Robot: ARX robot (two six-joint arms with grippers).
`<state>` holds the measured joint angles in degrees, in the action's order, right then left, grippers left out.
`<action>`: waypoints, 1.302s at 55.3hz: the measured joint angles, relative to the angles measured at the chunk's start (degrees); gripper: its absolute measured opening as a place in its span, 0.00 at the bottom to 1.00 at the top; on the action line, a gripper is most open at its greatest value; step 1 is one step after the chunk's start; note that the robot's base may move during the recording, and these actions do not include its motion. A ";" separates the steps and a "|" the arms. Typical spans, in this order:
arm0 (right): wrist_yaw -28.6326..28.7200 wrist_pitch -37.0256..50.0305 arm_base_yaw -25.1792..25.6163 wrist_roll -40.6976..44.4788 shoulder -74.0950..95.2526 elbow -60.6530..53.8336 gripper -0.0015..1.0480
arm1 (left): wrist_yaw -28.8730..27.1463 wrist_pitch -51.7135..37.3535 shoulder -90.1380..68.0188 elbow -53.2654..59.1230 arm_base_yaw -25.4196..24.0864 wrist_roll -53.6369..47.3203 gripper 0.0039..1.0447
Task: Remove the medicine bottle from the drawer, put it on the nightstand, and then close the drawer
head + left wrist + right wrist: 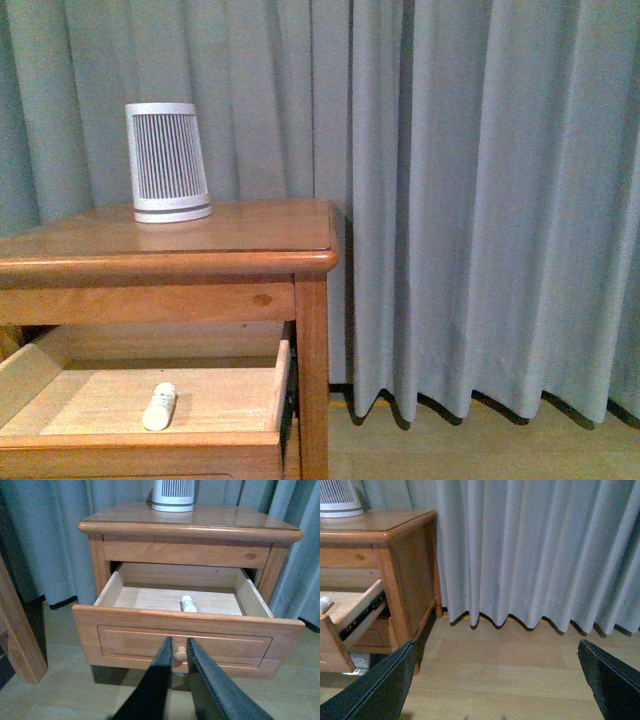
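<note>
Found the drawer (125, 637) pulled well out of the desk (250, 235). Spotted the medicine bottle (159, 406) lying on its side on the pale drawer bottom, near the front wall, apart from both pincers. Logged left pincer (180, 642) at the drawer's knob (180, 654), fingers narrowly spaced either side of it; cannot tell whether gripping. Logged right pincer (496, 645) spread wide, empty, over bare floor (510, 680) near the curtain (530, 550). Noted ribbed white device (167, 162) standing on the desk top.
</note>
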<state>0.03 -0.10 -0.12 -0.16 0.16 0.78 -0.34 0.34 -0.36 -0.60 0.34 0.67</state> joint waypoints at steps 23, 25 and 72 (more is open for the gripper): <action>0.00 0.00 0.00 0.00 0.00 0.00 0.93 | 0.02 0.00 0.00 0.00 -0.02 -0.17 0.03; 0.00 0.00 0.00 0.00 0.00 0.00 0.93 | 0.02 0.00 0.00 0.00 -0.02 -0.17 0.03; 0.04 0.00 0.02 -0.02 0.02 0.00 0.93 | 0.13 -0.02 0.26 0.02 -0.02 -0.42 0.94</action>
<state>0.08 -0.10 -0.10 -0.19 0.19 0.78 -0.21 0.32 -0.10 -0.58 0.32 0.25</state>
